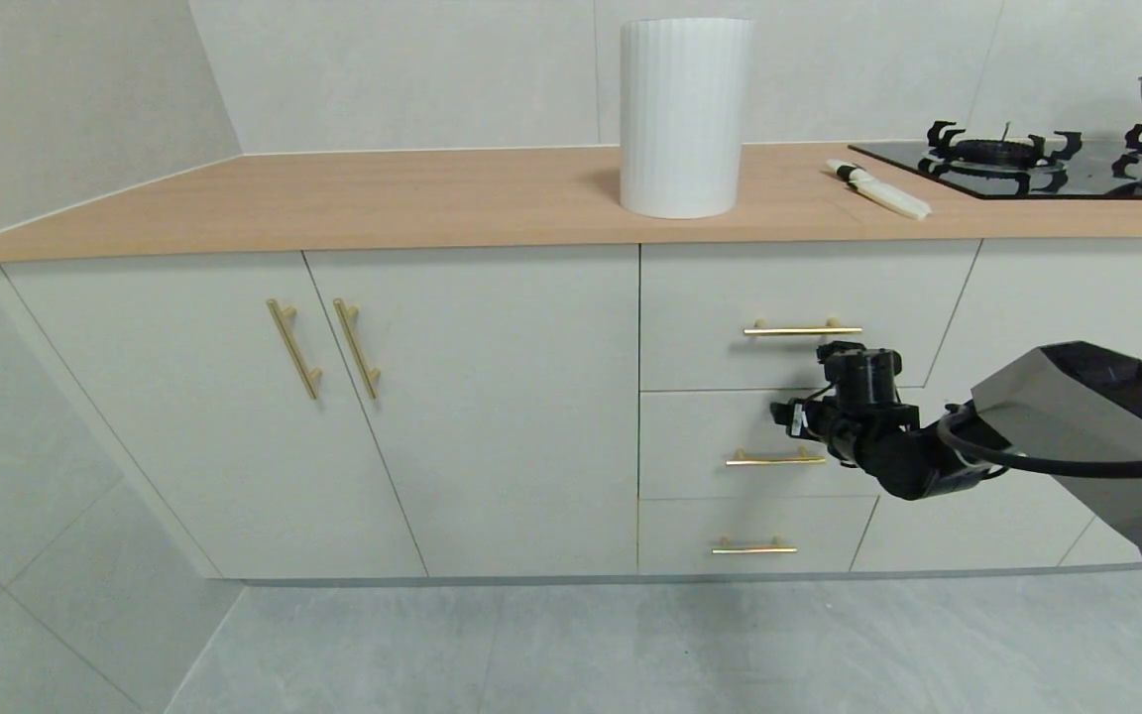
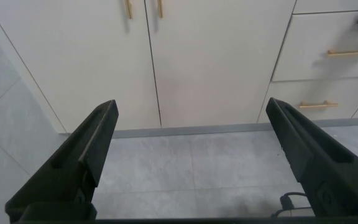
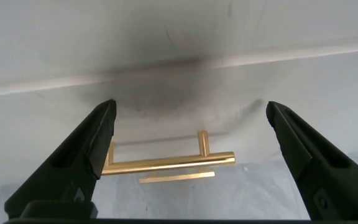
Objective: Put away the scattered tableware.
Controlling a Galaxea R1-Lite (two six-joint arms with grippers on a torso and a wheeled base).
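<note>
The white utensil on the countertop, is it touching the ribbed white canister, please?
Apart. The head view shows a bare strip of wooden countertop between the white utensil and the ribbed white canister.

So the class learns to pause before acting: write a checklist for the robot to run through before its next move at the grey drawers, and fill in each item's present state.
1. Jaws of the right gripper open: ok, wide apart and empty.
2. Jaws lined up with the gold bar drawer handle: not ok, it lies below them.
3. Handle grasped: not ok, the jaws are not yet around it.
4. One of the grey drawer fronts pulled open: not ok, all three are shut.
5. Tableware located: ok, a white slender utensil lies on the wooden countertop beside the black hob.
6. Jaws of the left gripper free: ok, open and empty, facing the cabinets.
</note>
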